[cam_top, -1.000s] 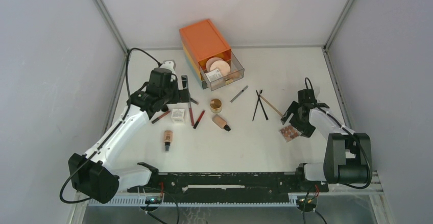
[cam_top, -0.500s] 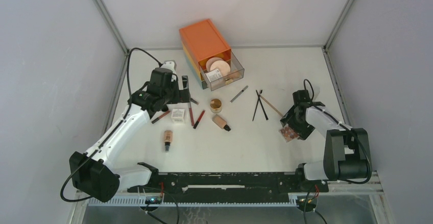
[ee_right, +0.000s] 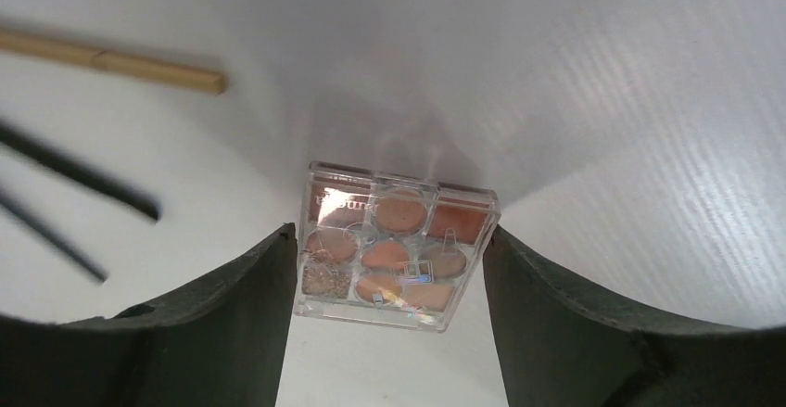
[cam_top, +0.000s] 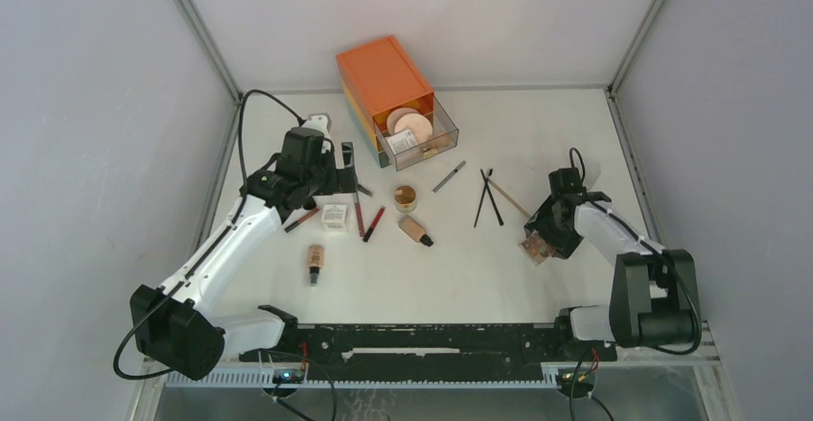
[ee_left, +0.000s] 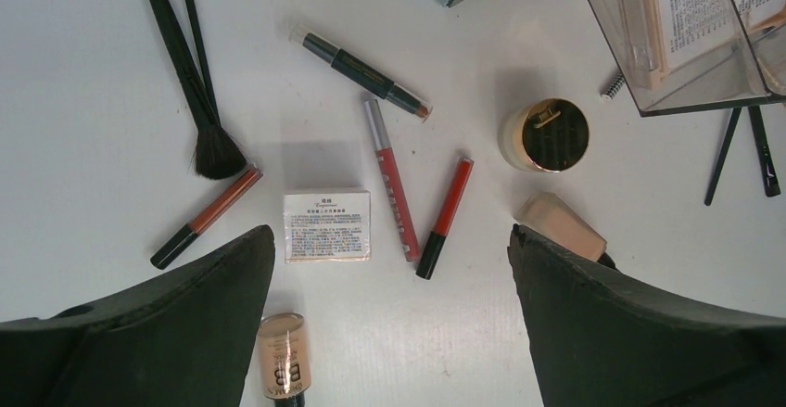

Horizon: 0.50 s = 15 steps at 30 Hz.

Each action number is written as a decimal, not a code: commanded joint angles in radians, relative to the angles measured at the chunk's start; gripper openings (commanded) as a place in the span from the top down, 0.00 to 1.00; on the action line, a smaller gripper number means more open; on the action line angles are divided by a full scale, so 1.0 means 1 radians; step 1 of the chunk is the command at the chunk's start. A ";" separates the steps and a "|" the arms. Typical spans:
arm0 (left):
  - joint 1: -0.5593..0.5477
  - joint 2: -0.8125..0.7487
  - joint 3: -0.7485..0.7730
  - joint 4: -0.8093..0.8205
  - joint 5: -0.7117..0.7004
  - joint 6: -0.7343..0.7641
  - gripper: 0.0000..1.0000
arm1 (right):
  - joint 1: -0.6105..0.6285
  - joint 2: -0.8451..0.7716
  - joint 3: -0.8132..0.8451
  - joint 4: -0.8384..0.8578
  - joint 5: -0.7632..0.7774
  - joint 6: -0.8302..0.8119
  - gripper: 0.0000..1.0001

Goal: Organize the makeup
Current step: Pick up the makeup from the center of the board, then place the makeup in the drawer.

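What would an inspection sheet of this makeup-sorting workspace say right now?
Surface: white table, makeup scattered across it.
Job's things: eyeshadow palette at right; white box, red pencils, gold-lidded jar, foundation bottles and brushes lying loose.
Storage: orange drawer chest, its clear drawer pulled out with compacts inside.
Tools: left tool open, hovering above the pencils; right tool straddling the palette, grip unclear.
Cables: black cable looping over the left arm.
Surroundings: grey walls on three sides.
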<state>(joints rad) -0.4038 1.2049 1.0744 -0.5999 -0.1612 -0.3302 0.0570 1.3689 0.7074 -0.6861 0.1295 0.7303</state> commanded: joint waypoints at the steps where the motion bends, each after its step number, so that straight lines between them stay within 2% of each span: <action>1: -0.003 -0.017 0.013 0.026 -0.005 0.023 0.00 | 0.011 -0.149 0.014 0.054 -0.118 -0.070 0.39; 5: -0.003 -0.024 0.021 0.024 -0.025 0.023 0.00 | 0.052 -0.237 0.108 0.030 -0.145 -0.100 0.40; 8: 0.000 -0.039 0.023 0.023 -0.039 0.020 0.00 | 0.130 -0.255 0.227 0.028 -0.136 -0.108 0.40; 15: 0.009 -0.081 0.012 0.028 -0.047 -0.009 0.00 | 0.328 -0.089 0.580 0.113 -0.114 -0.135 0.40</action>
<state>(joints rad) -0.4026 1.1820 1.0744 -0.6003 -0.1860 -0.3321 0.3054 1.1912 1.1225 -0.6724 0.0154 0.6353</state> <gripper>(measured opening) 0.998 0.743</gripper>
